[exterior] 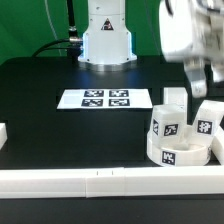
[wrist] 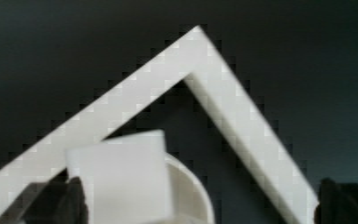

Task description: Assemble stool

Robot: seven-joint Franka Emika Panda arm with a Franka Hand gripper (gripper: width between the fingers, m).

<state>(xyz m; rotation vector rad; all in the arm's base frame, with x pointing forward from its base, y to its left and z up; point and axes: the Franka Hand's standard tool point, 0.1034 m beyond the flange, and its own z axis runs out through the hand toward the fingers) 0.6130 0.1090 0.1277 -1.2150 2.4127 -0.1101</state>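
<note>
The stool's white round seat disc (exterior: 188,154) lies at the exterior view's right, near the front rail. Two white tagged legs (exterior: 166,122) (exterior: 208,124) stand up from it, the right one tilted. A third leg (exterior: 174,99) stands just behind. My gripper (exterior: 203,80) hangs above these parts, blurred. In the wrist view the gripper (wrist: 197,205) is open, its dark fingertips (wrist: 51,205) far apart. One leg (wrist: 119,170) rises close to one finger, on the seat disc (wrist: 190,195), and nothing is clamped.
The marker board (exterior: 105,98) lies mid-table in front of the robot base (exterior: 106,40). Long white border rails (exterior: 90,182) run along the front edge, and they meet in a corner (wrist: 197,40) in the wrist view. A rail end (exterior: 3,135) sits at the left.
</note>
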